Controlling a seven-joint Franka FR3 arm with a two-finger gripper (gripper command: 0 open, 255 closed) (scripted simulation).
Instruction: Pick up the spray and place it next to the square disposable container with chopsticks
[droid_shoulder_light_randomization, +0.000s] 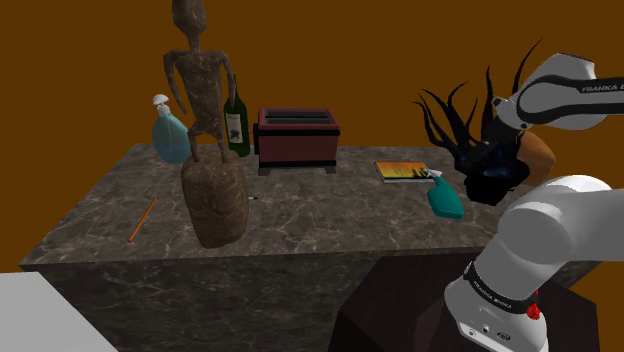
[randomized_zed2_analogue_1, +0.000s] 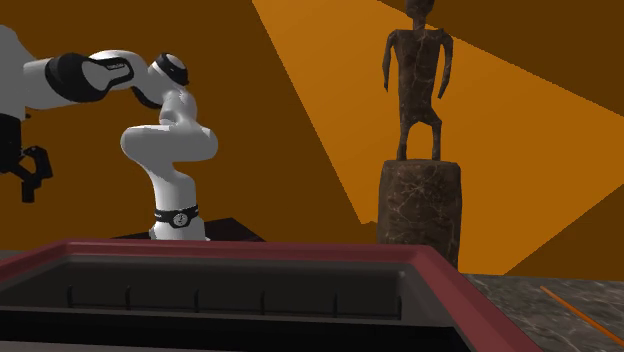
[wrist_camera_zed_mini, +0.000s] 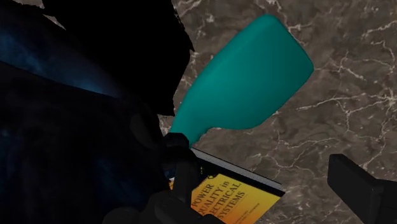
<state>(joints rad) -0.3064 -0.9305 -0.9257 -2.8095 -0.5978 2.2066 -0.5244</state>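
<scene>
A teal spray bottle (droid_shoulder_light_randomization: 446, 199) lies on its side on the marble table (droid_shoulder_light_randomization: 330, 215), near the stand end, its neck touching a yellow book (droid_shoulder_light_randomization: 402, 170). In the wrist view the teal bottle (wrist_camera_zed_mini: 249, 81) lies just beyond my gripper (wrist_camera_zed_mini: 261, 167), which hovers above it, open and holding nothing. One black finger (wrist_camera_zed_mini: 357, 186) shows clearly, and the book's corner (wrist_camera_zed_mini: 232, 198) sits between the fingers. The dark red square container (droid_shoulder_light_randomization: 298, 135) stands at the table's far side, with its rim (randomized_zed2_analogue_1: 250, 250) close in the second exterior view. My gripper (randomized_zed2_analogue_1: 28, 172) hangs at that view's left edge.
A black spiky plant (droid_shoulder_light_randomization: 470, 120) in a dark blue pot crowds my hand. A brown statue (droid_shoulder_light_randomization: 203, 80) on a stone pedestal (droid_shoulder_light_randomization: 213, 200), a pale blue bottle with a white cap (droid_shoulder_light_randomization: 170, 135) and a green wine bottle (droid_shoulder_light_randomization: 237, 125) stand further off. A thin orange stick (droid_shoulder_light_randomization: 142, 218) lies at the far end.
</scene>
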